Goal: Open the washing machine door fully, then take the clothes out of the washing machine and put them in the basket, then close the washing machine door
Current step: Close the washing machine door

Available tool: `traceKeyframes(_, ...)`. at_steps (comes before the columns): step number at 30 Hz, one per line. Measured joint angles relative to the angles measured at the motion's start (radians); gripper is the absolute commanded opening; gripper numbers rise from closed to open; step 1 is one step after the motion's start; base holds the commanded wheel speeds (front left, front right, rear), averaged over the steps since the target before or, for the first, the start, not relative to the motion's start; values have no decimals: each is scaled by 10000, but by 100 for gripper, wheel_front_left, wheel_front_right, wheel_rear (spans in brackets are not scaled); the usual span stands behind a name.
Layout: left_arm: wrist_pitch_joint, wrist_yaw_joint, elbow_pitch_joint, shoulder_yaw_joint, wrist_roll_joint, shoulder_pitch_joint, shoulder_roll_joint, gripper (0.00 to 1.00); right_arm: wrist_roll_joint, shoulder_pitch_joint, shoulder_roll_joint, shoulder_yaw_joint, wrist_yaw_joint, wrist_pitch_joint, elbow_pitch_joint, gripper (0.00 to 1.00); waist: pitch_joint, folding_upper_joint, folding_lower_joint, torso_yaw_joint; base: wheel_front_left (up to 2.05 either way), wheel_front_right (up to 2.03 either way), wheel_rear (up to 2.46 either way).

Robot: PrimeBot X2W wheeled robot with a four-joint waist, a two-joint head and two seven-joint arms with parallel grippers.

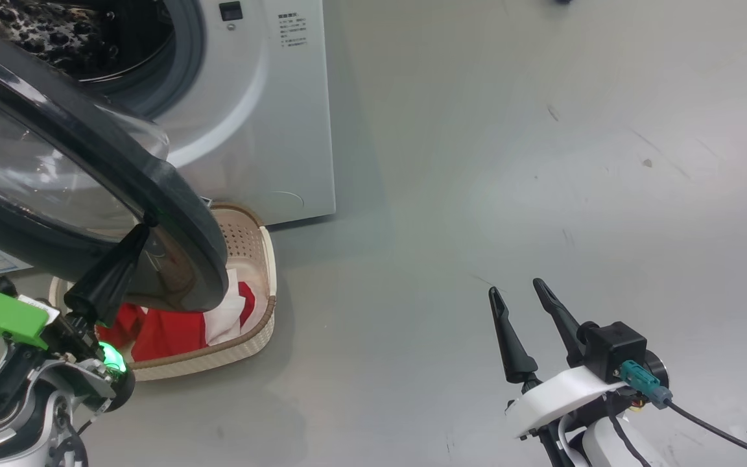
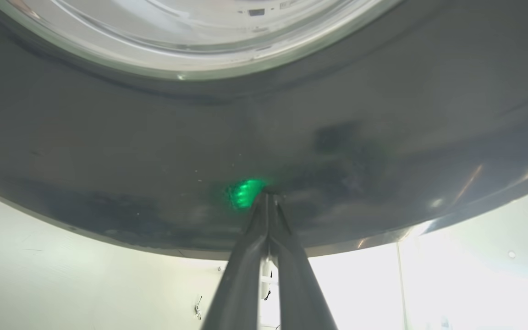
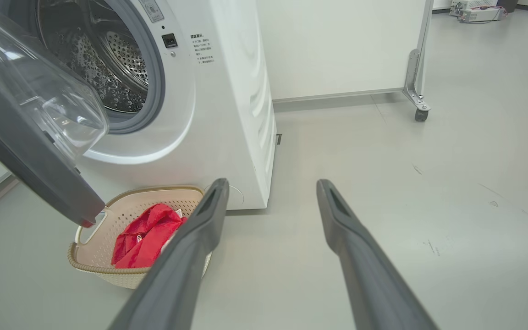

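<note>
Standing open, the washing machine door [image 1: 182, 217] shows black rim, bulging clear glass.

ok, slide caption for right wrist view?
Open right gripper faces the washing machine, door open, red clothes in the basket.

Smooth pale grey floor [image 1: 542, 194], bearing scattered dark scuff marks [image 1: 647, 163]. At the rear, a white partition panel [image 3: 337, 46] stands upright, carried at its lower corner by a grey metal bracket [image 3: 412, 78] with a small dark caster [image 3: 421, 114] resting on the floor. Beyond the panel's edge, well apart, lies low equipment [image 3: 475, 13] with cables, too small to make out.
</note>
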Motion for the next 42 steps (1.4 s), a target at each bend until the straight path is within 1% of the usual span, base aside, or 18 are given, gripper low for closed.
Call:
traceKeyframes(11,-1047,94,851,299,857,-514,12,0,21,16,2,29,-4,0,-209,100,136,0,0,-1017,0,0,0)
traceKeyframes(15,-1308,123,1051,341,940,-802,-2,0,25,20,2,29,-13,0,-290,100,228,0,0,-1277,0,0,0)
traceKeyframes(16,-1340,125,1078,345,957,-881,-4,0,29,20,2,31,-90,0,-316,100,262,0,0,-1327,0,0,0)
traceKeyframes(20,-1705,125,1264,426,1097,-1271,-29,0,125,20,6,42,-163,0,-451,100,416,0,0,-1507,0,0,0)
traceKeyframes(25,-2238,125,1601,681,1220,-1745,-15,0,215,20,8,92,-173,0,-569,100,589,0,0,-1735,0,0,0)
traceKeyframes(30,-2694,127,1939,844,1616,-2201,2,0,322,19,10,140,-253,0,-631,100,724,0,0,-1977,0,0,0)
traceKeyframes(37,-3124,127,2447,832,1741,-2778,-10,0,384,19,12,159,-270,0,-696,100,830,0,0,-2284,0,0,0)
traceKeyframes(42,-3150,69,2838,514,1871,-3012,-82,0,445,20,23,48,-422,0,-800,100,846,0,0,-2346,0,0,0)
